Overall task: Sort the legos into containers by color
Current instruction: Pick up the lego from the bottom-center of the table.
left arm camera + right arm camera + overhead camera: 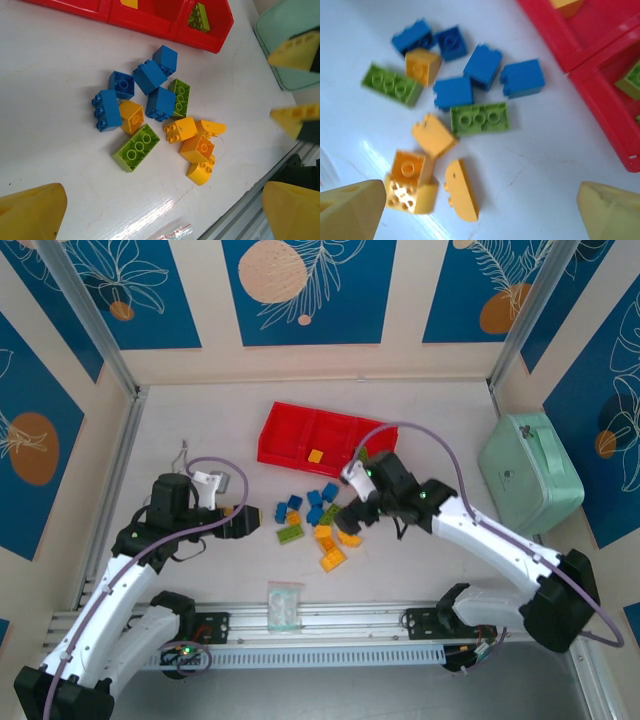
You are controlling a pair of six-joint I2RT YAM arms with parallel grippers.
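- While both arms reach inward over the white table, the loose legos lie in one tight cluster near its middle, with blue, lime green and orange-yellow mixed together.
- The left gripper sits at 9 o'clock of the cluster, just apart from it. Its yellow fingers are spread as wide as they go and nothing is between them.
- The right gripper is at 3 o'clock of the cluster, right at its edge. In the right wrist view its fingers stand far apart in the lower corners with the table and some orange-yellow bricks showing below between them, so it holds nothing.
- The red tray lies at 12 o'clock of the cluster, near it and slightly slanted.
- The tray's middle compartment holds one orange-yellow brick, and the compartment at its 3 o'clock end holds a lime green brick.
- In the left wrist view, five blue bricks bunch at 11 o'clock within the cluster.
- A long green brick lies at 7 o'clock, and several orange-yellow pieces touch one another at 4 o'clock.
- A clear bag lies at 6 o'clock of the cluster, by the near rail.
- A mint-green case stands at 3 o'clock, well apart.
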